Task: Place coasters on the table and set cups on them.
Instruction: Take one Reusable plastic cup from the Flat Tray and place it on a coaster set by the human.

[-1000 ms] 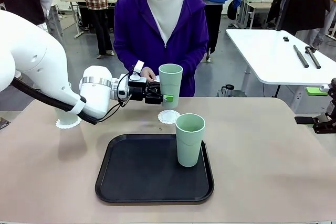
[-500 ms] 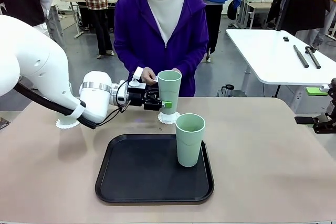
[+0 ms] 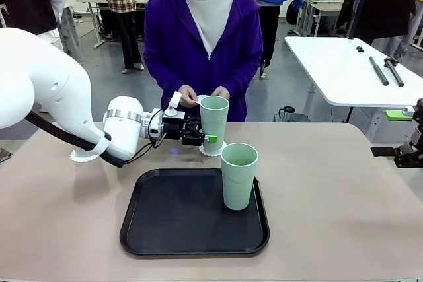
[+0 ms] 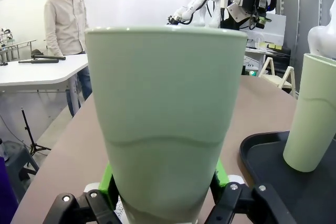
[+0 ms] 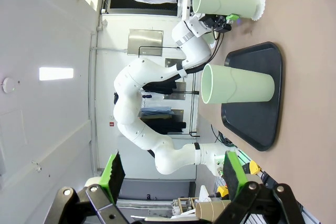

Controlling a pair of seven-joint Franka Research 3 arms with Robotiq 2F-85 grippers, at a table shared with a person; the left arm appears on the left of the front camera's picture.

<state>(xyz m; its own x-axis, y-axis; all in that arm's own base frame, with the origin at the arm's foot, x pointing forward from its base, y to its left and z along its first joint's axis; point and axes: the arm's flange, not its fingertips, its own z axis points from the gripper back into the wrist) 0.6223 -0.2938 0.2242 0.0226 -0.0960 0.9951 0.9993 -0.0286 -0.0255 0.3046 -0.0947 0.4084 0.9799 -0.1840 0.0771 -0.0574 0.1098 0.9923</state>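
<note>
Gripping the cup low on its wall, the left gripper is clamped on it from the robot's left, fingers roughly level w/ the table, green pads on either side of the tumbler in the left wrist view. Cup is upright, long axis vertical, mouth up. Its base sits right over the centre coaster, at the far middle of the table just beyond the tray, w/ lacy edge peeking out on the near side. Can't tell if base is touching the paper or just above it. Key relation: coaster lies straight below the cup, no sideways offset visible, so next move is prob. lower/release, then back out leftward w/o tipping it. Second cup stands upright on the tray, near the held one but apart. Right gripper is spread wide, empty, well off to the right, so left arm is nearer by far. Another coaster lies far left, partly behind the arm.
</note>
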